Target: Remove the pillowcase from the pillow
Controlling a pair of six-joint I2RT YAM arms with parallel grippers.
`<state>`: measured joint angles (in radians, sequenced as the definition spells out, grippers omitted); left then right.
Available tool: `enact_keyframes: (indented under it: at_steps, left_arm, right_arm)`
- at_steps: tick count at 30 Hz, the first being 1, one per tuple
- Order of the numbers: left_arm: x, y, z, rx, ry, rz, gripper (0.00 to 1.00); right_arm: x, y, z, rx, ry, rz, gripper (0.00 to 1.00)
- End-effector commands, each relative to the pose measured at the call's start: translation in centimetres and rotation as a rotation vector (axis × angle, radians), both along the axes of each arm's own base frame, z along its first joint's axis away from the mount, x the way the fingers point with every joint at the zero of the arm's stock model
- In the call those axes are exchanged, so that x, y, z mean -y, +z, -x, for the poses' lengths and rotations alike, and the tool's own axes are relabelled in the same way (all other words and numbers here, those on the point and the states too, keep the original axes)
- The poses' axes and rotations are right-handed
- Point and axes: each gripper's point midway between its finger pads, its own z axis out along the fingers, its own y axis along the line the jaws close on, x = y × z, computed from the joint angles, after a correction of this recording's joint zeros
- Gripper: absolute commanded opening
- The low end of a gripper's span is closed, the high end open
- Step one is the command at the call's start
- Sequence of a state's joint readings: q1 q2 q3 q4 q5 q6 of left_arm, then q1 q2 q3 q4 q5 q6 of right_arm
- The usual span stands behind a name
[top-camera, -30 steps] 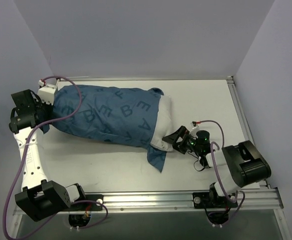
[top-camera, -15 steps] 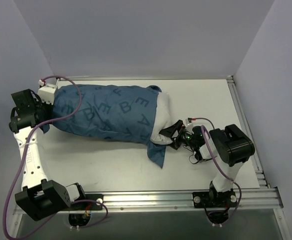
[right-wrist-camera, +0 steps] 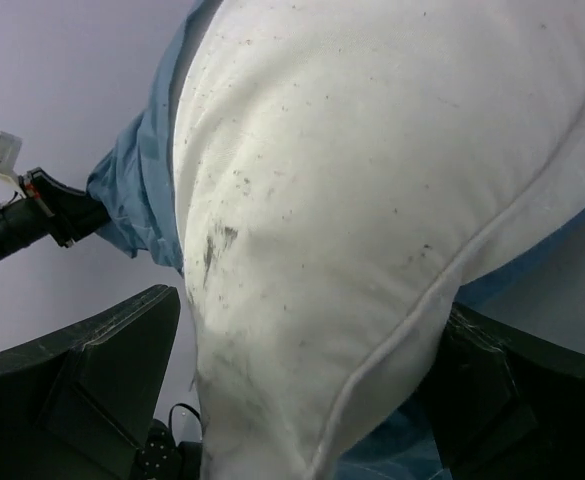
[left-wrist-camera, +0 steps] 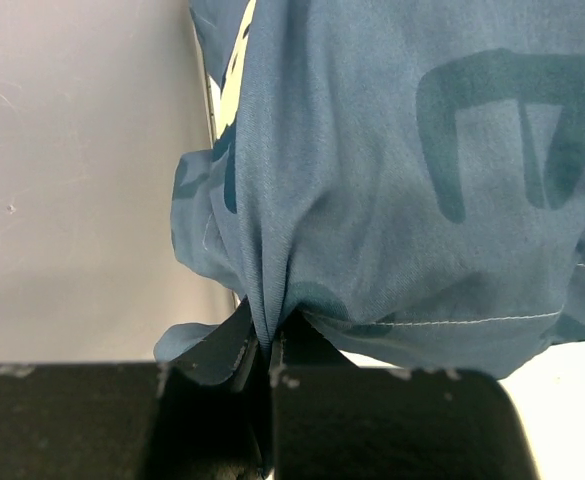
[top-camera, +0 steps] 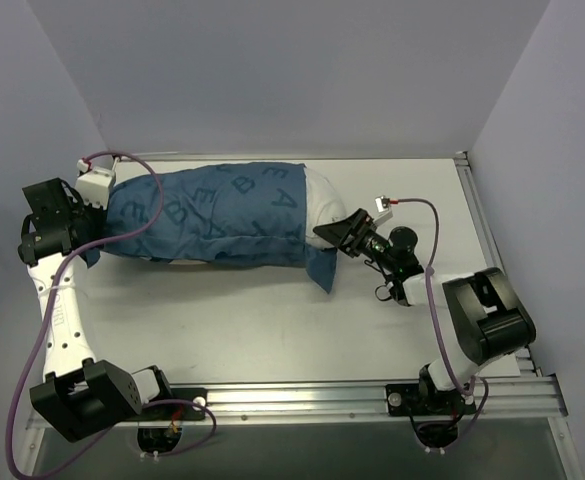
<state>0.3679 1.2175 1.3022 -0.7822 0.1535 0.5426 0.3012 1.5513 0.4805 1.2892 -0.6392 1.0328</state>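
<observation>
The dark blue lettered pillowcase [top-camera: 212,210] lies across the back of the table with the pillow inside. The white pillow [top-camera: 319,195] sticks out of its open right end. My left gripper [top-camera: 90,215] is shut on a bunched fold at the pillowcase's closed left end [left-wrist-camera: 269,345]. My right gripper [top-camera: 337,232] is open around the pillow's bare right end. In the right wrist view the plump white pillow [right-wrist-camera: 352,200] fills the space between both fingers [right-wrist-camera: 122,380], with the blue pillowcase [right-wrist-camera: 137,190] behind it.
The white table [top-camera: 222,320] has a metal rail along the near edge [top-camera: 372,400] and one along the right side [top-camera: 482,230]. Grey walls stand close on the left, back and right. The left arm's pink cable [top-camera: 157,200] loops over the pillowcase.
My right gripper has moved back and up with the pillow's end, and the pillow has swung straighter along the back of the table. The left gripper has stayed in place.
</observation>
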Motion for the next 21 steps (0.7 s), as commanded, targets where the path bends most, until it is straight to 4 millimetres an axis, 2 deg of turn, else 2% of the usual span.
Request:
enact_keyframes:
  at_steps: [1,4,7,9,10,14,15,16,17,19,20,21]
  left_arm:
    - [0.9,2.3,-1.1,0.096,-0.042,-0.001,0.02]
    - [1.1,2.3,-1.1,0.097,-0.044,0.007,0.02]
    - [1.1,2.1,-1.2,0.093,-0.046,0.007,0.02]
    - [1.1,2.1,-1.1,0.091,-0.044,0.007,0.02]
    - [1.2,2.1,-1.2,0.091,-0.047,0.006,0.02]
    - [1.2,1.9,-1.1,0.088,-0.049,0.007,0.02]
    - [1.2,1.8,-1.0,0.087,-0.049,0.007,0.02]
    - [1.1,1.9,-1.0,0.091,-0.047,0.004,0.02]
    - [1.1,1.9,-1.0,0.091,-0.048,-0.001,0.02]
    - [1.1,1.8,-1.0,0.090,-0.050,-0.009,0.02]
    - [0.9,1.7,-1.0,0.086,-0.048,-0.016,0.02]
    - [0.7,1.7,-0.9,0.084,-0.045,-0.026,0.02]
  right_arm:
    - [-2.3,0.9,0.4,0.070,0.066,-0.024,1.00]
    - [-3.5,1.0,0.1,0.071,0.084,-0.014,1.00]
    - [-4.8,1.0,-0.9,0.082,0.083,0.075,1.00]
    - [-4.8,0.2,-1.6,0.068,0.056,0.141,0.97]
    - [-4.9,0.7,-1.9,0.079,0.048,0.143,0.95]
    - [-4.6,-0.8,-2.6,0.022,0.030,0.190,0.76]
    - [-4.4,-1.3,-2.7,0.001,0.024,0.195,0.63]
    - [-4.4,-1.7,-2.8,-0.015,0.021,0.200,0.56]
    - [-4.1,-2.3,-2.8,-0.038,0.012,0.210,0.44]
    - [-3.7,-2.8,-3.0,-0.045,-0.006,0.229,0.34]
    - [-3.3,-3.5,-2.9,-0.071,-0.014,0.249,0.26]
    - [-3.0,-3.7,-3.0,-0.078,-0.023,0.266,0.25]
